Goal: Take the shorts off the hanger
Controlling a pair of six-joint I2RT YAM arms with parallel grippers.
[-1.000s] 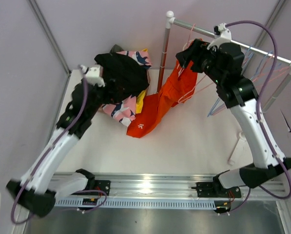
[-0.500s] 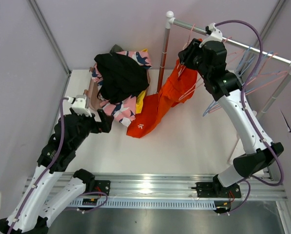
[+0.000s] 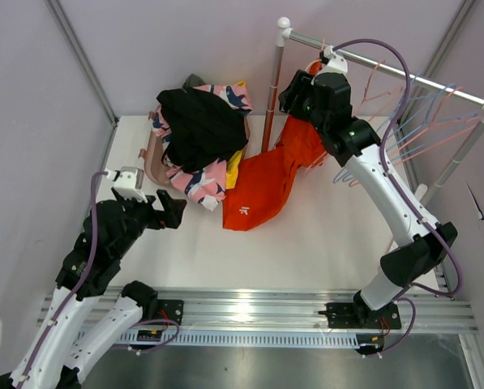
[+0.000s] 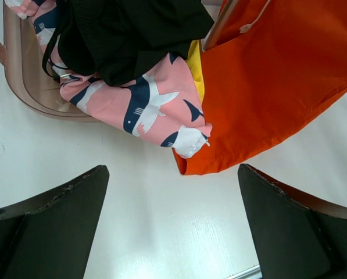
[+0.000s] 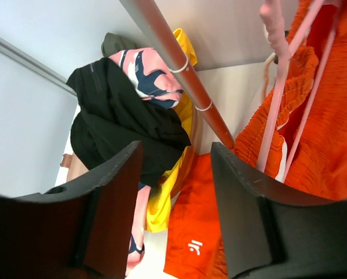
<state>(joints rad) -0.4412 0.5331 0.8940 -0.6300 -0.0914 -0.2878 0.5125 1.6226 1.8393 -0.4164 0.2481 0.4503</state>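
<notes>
The orange shorts (image 3: 266, 182) (small white mark near the hem) hang from a pink hanger (image 5: 278, 87), their lower end lying on the white surface (image 3: 323, 235) against a heap of black shorts (image 3: 197, 121) and pink patterned shorts (image 3: 194, 182). The right tool (image 3: 293, 96) sits beside the waistband with its jaws apart and empty. The left tool (image 3: 170, 209) gapes wide near the heap.

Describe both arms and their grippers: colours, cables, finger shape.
The left arm and right arm have white shells, black joints and a looping purple cable. The left gripper and right gripper have broad, matte black, wedge-shaped fingers.
</notes>
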